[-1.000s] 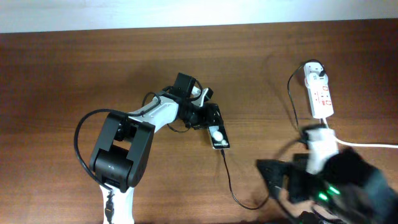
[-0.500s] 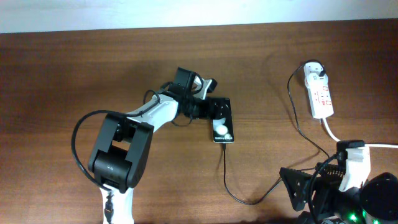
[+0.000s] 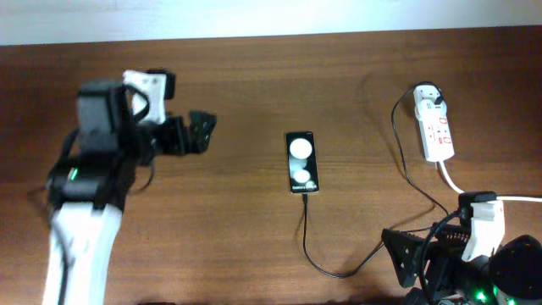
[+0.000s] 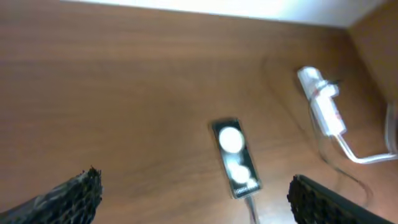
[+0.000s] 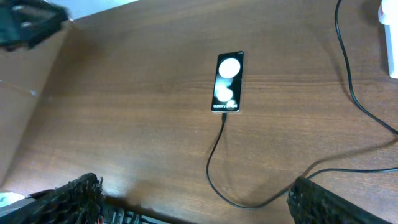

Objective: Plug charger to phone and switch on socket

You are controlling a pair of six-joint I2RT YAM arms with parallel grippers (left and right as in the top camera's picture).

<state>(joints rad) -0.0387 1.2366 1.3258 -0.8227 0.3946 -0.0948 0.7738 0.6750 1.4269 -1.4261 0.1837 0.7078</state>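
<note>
The left gripper [image 3: 205,133] is retreating to the upper left, jaws wide and empty, leaving the charger [image 3: 305,225] plugged into the phone [image 3: 302,162]. The right gripper [image 3: 396,258], jaws spread and empty, is left facing the phone and its cable.

— Underneath it all?
— Brown wooden table [image 3: 212,237], grained left to right, faintly glossy.
— Beyond the far edge?
— Plain pale strip [image 3: 254,17] across the top of the overhead view, meeting the wood in a straight line. Also visible along the top of the left wrist view.
— Anything more?
— Lighter brown panel [image 5: 18,68] at the left of the right wrist view, angled against the darker wood. Too unclear to name.
</note>
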